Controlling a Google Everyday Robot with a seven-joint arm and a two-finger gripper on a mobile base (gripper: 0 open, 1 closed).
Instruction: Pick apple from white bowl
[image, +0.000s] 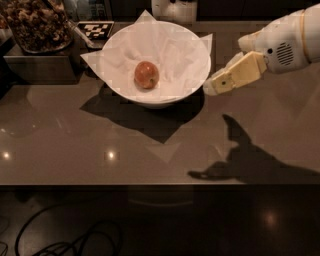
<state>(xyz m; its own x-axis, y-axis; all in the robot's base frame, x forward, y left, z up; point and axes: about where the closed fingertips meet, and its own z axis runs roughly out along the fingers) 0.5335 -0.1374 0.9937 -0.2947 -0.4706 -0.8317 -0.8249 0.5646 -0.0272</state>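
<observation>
The small red-orange apple (146, 74) lies in the middle of the large white bowl (121, 89), on the white paper sheet (176, 51) whose corners stick out past the rim. The bowl stands at the back centre of the dark table. My gripper (216, 85), cream-coloured on a white arm, hangs just off the bowl's right rim, to the right of the apple and apart from it. It holds nothing that I can see.
A clear container of brown nuts (36, 22) stands on a dark box at the back left. A black-and-white tag (95, 29) lies to the left of the bowl's back part, and a white object (173, 9) stands at the back. The table's front edge (150, 183) runs below; cables (65, 240) lie on the floor.
</observation>
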